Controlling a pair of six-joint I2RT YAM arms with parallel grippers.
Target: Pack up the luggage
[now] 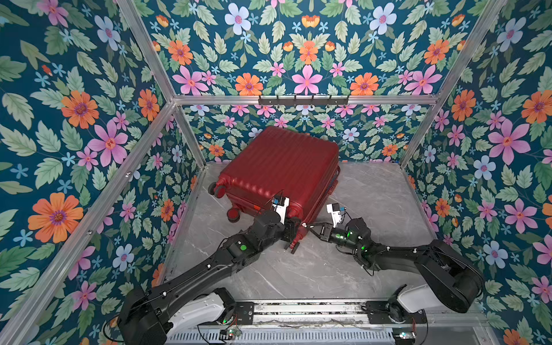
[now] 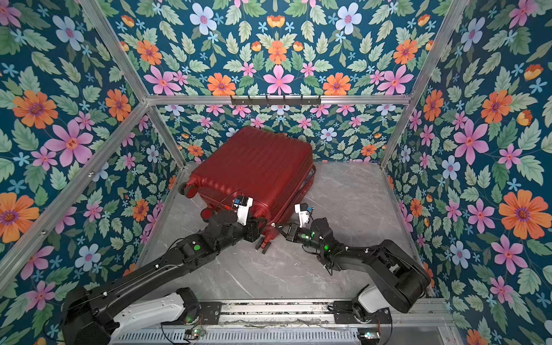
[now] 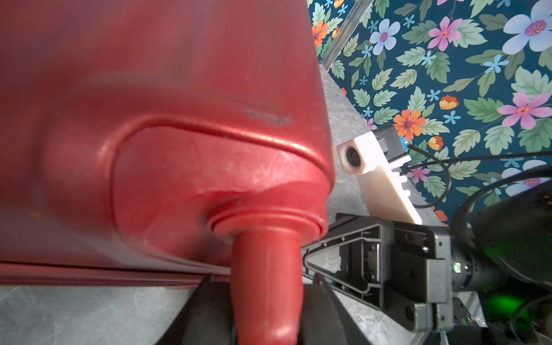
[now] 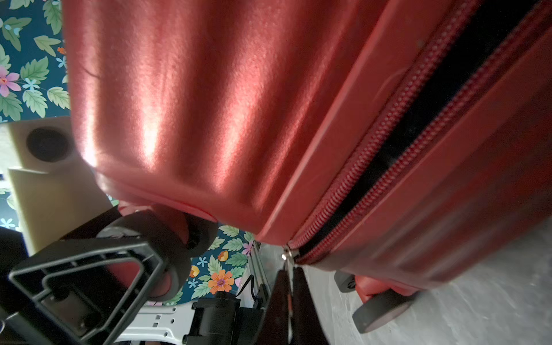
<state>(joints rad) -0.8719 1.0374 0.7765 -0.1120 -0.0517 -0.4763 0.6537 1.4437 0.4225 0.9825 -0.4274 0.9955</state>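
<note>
The luggage [image 1: 280, 167], a dark-red ribbed suitcase, lies shell-up on the grey marble tabletop [image 1: 373, 194], centre and far; the left gripper [image 3: 265, 316] clamps the near corner's caster stem [image 3: 265, 263]; the right gripper [image 4: 289, 292], pinched closed, holds the zipper pull [image 4: 285, 257] just beside it.

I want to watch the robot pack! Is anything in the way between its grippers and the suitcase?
Nothing visible is. The left gripper clamps a red wheel leg of the suitcase, and the right gripper is pinched shut on the zipper pull at its near corner.
</note>
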